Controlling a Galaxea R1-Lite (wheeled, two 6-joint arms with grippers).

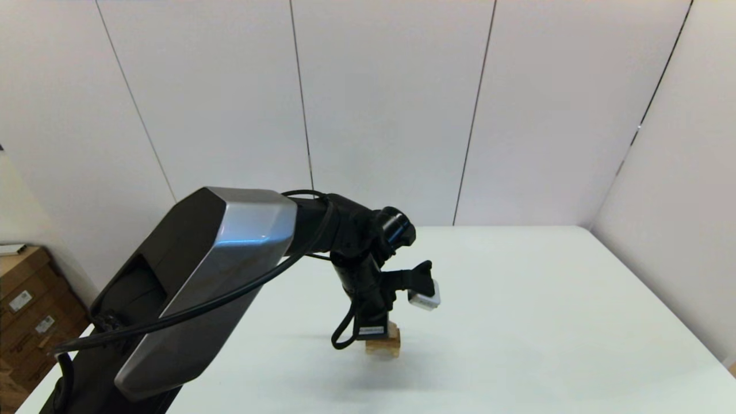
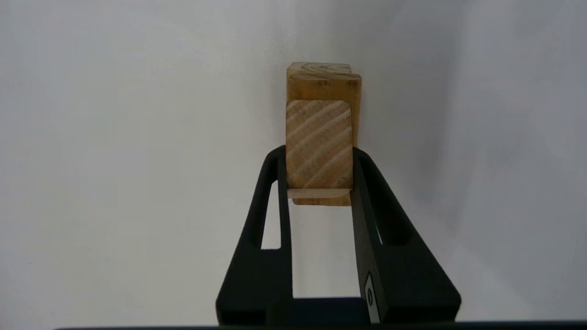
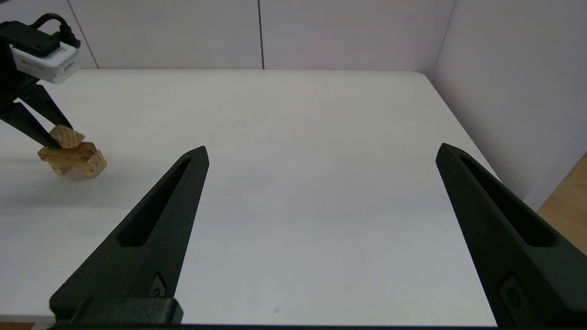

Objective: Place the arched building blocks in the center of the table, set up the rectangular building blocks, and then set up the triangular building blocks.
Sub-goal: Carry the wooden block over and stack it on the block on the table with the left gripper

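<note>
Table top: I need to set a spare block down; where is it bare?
Bare: the table from the block stack to the far corner by the wall, which the open right gripper faces. Crowded: only around the stack, under the left gripper.

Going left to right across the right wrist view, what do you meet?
Left gripper shut on the triangular block above the stacked blocks → right gripper's near finger → bare table → its other finger.

My left end effector (image 2: 319, 169) points down with fingers clamped, while my right end effector (image 3: 321, 153) hangs spread wide.
</note>
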